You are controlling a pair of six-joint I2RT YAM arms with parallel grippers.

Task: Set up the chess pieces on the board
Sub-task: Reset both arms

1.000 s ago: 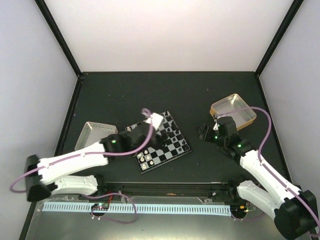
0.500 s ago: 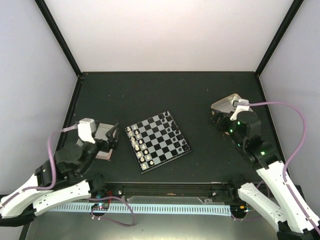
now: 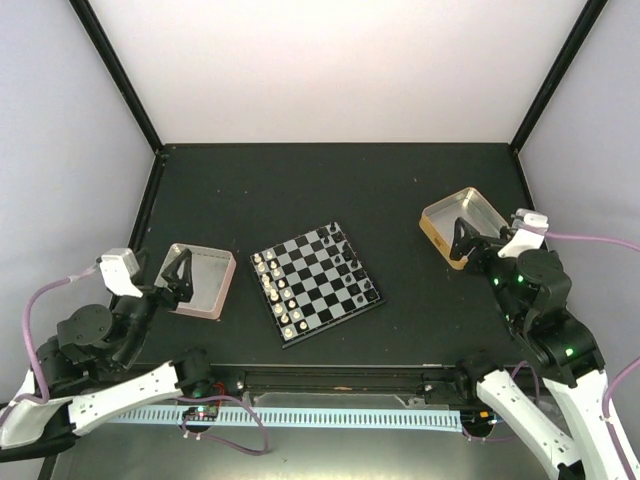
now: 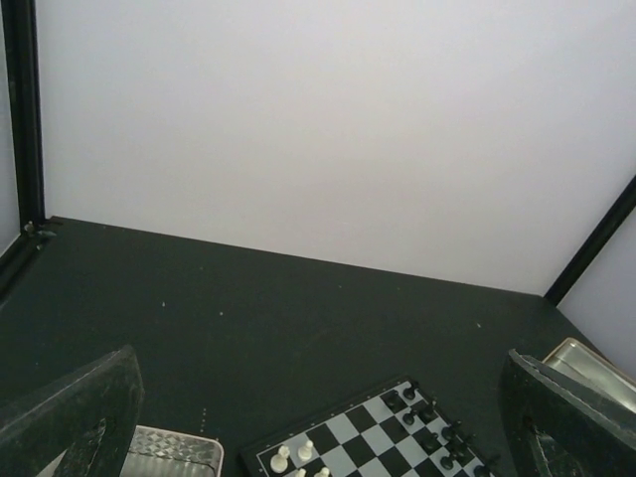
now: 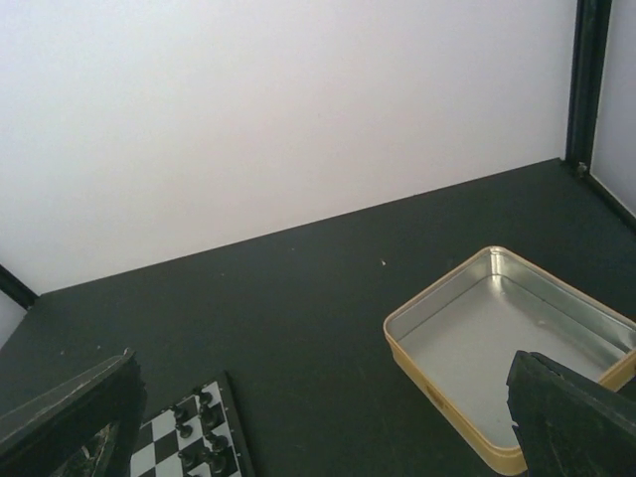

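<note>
Left gripper (image 3: 178, 276) is released, fingers spread wide with nothing between them. Half a second ago it hung over the far right side of the silver-pink tray (image 3: 212, 277); now it has pulled back toward its base and sits over the tray's near left part. A second ago it was out over the far left corner of the board (image 3: 318, 283).

Right gripper (image 3: 462, 241) is also released, fingers wide and empty. It has backed off too: a second ago it was between the board and the gold tin (image 5: 497, 343), now it hangs over the tin's near left edge.

Board has not shifted on the tabletop (image 3: 330, 185). It lies to the right of the left gripper and to the left of the right gripper, well apart from both. Cream-white chessmen (image 3: 288, 319) stand in rows along the board side nearer the left gripper, black chessmen (image 3: 352, 268) along the side nearer the right gripper.

Gold tin sits under and beyond the right gripper; its inside shows only bare metal. Silver-pink tray under the left gripper is partly hidden by the fingers; the part that shows is bare metal.
</note>
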